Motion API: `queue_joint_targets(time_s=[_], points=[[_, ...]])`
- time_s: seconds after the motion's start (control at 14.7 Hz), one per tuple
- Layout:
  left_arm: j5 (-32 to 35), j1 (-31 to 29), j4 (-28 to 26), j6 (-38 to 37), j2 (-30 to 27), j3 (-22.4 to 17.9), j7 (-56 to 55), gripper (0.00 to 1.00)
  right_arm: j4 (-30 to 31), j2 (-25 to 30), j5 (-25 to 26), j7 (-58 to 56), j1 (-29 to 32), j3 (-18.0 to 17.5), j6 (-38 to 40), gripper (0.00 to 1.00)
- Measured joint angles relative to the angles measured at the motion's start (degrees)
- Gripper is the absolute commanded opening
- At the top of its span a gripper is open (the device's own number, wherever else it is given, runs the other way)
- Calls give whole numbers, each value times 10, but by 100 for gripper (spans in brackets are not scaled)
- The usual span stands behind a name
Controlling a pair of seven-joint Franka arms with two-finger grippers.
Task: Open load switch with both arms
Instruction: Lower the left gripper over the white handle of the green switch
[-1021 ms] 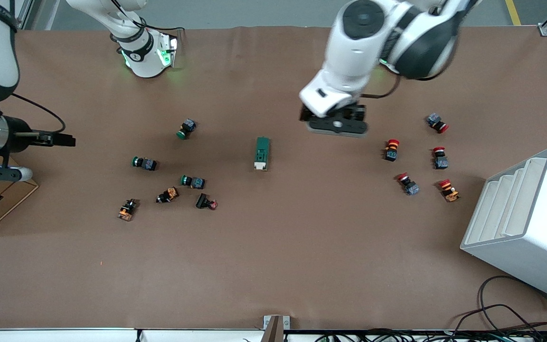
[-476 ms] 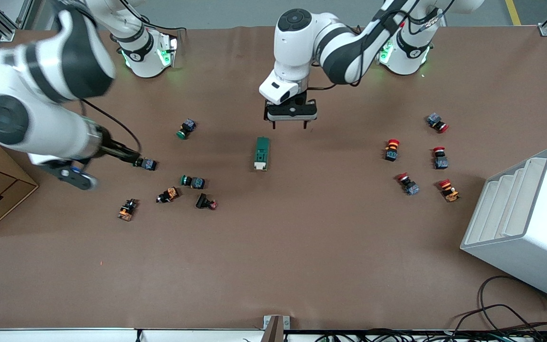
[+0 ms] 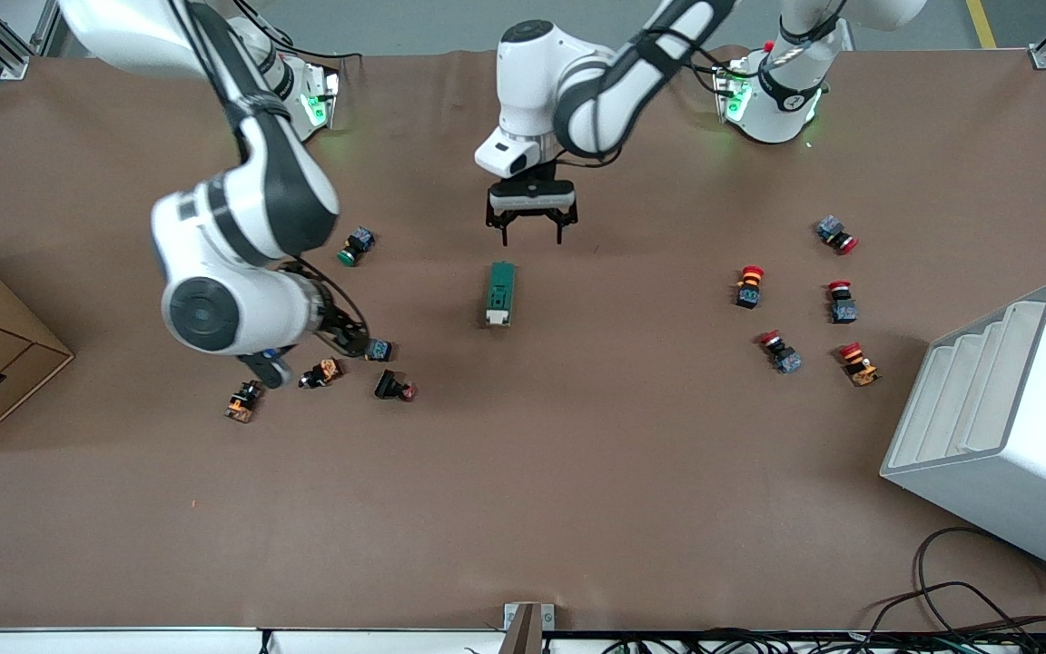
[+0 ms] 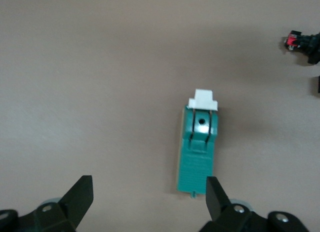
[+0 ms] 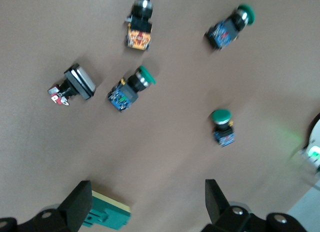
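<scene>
Swung in over the green-capped buttons [image 3: 358, 246], the right hand [image 3: 346, 331] is seen from the front, its fingers spread in the right wrist view, while the left hand [image 3: 531, 232], released, is held over the counter [image 3: 577, 472] just above the load switch [image 3: 499, 293], as the left wrist view confirms.

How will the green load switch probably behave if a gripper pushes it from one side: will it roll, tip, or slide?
The load switch lies flat on its long face, so it will probably slide or turn, not roll or tip. It looks like rigid moulded plastic, likely stiff and light. Its white lever piece sticks out at one end, so a push there might move the lever instead.
</scene>
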State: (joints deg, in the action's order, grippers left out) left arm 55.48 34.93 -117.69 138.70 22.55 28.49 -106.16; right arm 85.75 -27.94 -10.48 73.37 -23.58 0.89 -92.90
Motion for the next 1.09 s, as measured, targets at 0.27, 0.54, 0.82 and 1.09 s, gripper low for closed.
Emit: queue_joint_targets(time_s=[0.27, 0.54, 0.82, 1.09], points=[[194, 49, -6, -31, 61, 0, -206, 98, 1, -61, -4, 151, -65, 0, -77, 100], [338, 70, 0, -101, 125, -1, -320, 97, -12, -118, -5, 291, -107, 0, -159, 100], [365, 96, 61, -163, 186, -1, -331, 96, -38, -161, -11, 370, -138, 0, -189, 100], [371, 109, 98, -174, 212, -3, -331, 95, -44, -183, -35, 421, -160, -1, -210, 100]])
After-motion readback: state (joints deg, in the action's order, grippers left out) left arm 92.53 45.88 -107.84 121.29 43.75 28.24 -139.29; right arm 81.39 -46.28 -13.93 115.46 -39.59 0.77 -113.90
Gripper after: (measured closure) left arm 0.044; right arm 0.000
